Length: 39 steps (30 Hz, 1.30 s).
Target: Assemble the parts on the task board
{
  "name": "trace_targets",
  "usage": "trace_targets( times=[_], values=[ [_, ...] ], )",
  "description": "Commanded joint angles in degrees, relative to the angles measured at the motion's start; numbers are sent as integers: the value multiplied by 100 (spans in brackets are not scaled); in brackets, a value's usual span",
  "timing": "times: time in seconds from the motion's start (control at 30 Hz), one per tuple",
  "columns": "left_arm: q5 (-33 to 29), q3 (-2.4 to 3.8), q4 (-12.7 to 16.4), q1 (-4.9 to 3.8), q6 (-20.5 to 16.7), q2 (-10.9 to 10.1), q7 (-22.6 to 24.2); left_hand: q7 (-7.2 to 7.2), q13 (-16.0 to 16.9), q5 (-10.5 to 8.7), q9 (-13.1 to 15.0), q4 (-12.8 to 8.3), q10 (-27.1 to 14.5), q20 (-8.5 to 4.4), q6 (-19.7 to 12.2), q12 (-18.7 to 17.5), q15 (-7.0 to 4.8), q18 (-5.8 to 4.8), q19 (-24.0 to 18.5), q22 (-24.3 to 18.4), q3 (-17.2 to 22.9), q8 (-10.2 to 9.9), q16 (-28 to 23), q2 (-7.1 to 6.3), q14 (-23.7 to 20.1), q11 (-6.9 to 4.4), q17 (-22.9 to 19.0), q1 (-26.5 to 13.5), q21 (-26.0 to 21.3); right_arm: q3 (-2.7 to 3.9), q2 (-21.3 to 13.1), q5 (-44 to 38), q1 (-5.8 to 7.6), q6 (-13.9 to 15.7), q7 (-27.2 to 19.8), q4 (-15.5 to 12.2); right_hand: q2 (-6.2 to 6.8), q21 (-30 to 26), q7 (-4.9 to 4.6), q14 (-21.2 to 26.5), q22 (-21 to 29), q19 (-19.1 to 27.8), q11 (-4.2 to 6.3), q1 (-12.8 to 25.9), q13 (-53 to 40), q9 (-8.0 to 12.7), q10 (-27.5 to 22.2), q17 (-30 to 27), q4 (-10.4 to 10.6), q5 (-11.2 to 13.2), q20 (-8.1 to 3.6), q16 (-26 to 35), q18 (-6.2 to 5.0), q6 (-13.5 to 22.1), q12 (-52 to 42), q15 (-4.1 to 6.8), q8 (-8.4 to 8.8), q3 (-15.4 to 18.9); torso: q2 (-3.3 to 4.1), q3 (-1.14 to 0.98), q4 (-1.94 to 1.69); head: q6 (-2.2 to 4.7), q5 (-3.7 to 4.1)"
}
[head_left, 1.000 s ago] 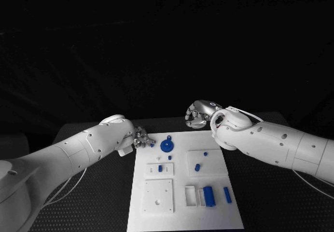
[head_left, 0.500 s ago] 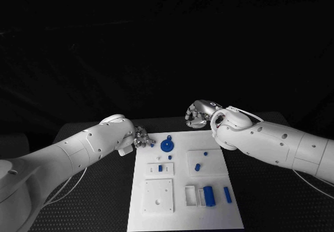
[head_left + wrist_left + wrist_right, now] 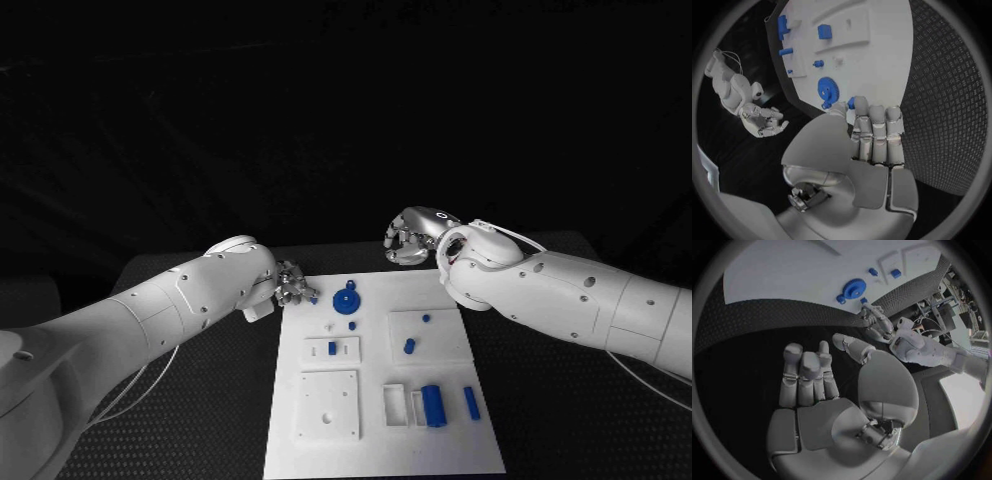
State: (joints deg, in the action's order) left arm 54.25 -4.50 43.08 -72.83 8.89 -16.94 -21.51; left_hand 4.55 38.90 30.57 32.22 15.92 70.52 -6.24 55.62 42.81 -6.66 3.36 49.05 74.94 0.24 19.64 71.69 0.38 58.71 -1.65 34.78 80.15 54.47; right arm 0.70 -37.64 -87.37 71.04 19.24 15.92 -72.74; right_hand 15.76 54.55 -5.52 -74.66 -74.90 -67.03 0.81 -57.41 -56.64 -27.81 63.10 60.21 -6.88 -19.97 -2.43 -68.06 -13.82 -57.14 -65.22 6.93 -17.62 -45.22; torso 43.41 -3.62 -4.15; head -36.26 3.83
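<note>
The white task board (image 3: 447, 440) lies in the middle of the table. A blue gear (image 3: 346, 300) sits near its far left corner, also seen in the left wrist view (image 3: 826, 89) and the right wrist view (image 3: 854, 288). My left hand (image 3: 296, 284) hovers at that corner just left of the gear, and pinches a small blue part (image 3: 852, 102) between thumb and fingertip. My right hand (image 3: 411, 236) hangs above the table just beyond the board's far edge, fingers loosely bent and apart, holding nothing (image 3: 811, 370).
More blue parts lie on the board: a peg (image 3: 352, 325), a piece in a square plate (image 3: 332, 348), two small pieces (image 3: 408, 346) on the right plate, a block (image 3: 431, 405) and a bar (image 3: 472, 402) near the front. Black table (image 3: 173, 430) surrounds it.
My left hand has shifted very slightly with its small part. The right hand and the board's parts have not moved.
</note>
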Motion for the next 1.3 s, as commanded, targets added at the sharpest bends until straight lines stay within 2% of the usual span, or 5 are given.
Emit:
trace_targets(
  times=[0.03,0.27,0.7,1.07,1.3],
  values=[
    [-79,-7,-5,14,111,0,4,29,9,43,-18,28,-13,-597,-34,10,-27,-61,3,109,-28,-42,31,-1,-13,9,-6,29,-13,3,3,-30,-2,-10,-39,-3,1,-29,-43,7,-71,-32,-34,42,7,-9,-7,-9,-8,-24,3,23,-118,-15,-28,-33,12,-22,1,3,-1,-1,-9],
    [-82,-7,0,14,108,8,2,43,10,50,-33,46,-18,-596,-75,10,-23,-62,4,109,-51,-67,35,-11,-16,22,-8,19,-12,3,2,-29,-2,-11,-41,-3,1,-30,-43,7,-71,-33,-34,43,7,-10,-7,-9,-8,-24,3,23,-118,-15,-28,-32,12,-22,3,2,-2,-13,-7],
    [70,-7,7,13,156,33,-80,65,14,42,-71,75,-29,-592,-125,13,-13,-62,42,100,-76,-105,49,-276,-10,42,-21,-244,-22,3,2,-10,-2,-10,-48,-4,2,-31,-43,7,-71,-33,-34,45,9,-10,-7,-9,-6,-23,4,24,-118,-12,-28,-32,13,-22,-1,-4,5,-14,-26],
    [72,-7,-5,13,109,21,-89,67,15,27,-77,76,-31,-591,-128,15,-13,-61,51,99,-49,-107,54,-304,-8,43,-23,-304,-26,3,-1,-10,-2,-10,-49,-3,2,-31,-43,6,-71,-33,-34,45,9,-11,-7,-9,-6,-23,4,24,-118,-12,-29,-32,14,-22,1,0,0,-11,-16],
    [63,-7,-3,13,101,26,-79,62,27,-94,-92,81,-19,-601,-126,42,-24,-49,94,101,43,-105,84,-401,10,37,-26,-734,-32,3,0,-10,-2,-11,-50,1,1,-32,-43,6,-71,-33,-34,45,9,-11,-7,-9,-6,-23,4,24,-118,-12,-29,-32,14,-22,2,3,-1,-8,-15]
  ],
)
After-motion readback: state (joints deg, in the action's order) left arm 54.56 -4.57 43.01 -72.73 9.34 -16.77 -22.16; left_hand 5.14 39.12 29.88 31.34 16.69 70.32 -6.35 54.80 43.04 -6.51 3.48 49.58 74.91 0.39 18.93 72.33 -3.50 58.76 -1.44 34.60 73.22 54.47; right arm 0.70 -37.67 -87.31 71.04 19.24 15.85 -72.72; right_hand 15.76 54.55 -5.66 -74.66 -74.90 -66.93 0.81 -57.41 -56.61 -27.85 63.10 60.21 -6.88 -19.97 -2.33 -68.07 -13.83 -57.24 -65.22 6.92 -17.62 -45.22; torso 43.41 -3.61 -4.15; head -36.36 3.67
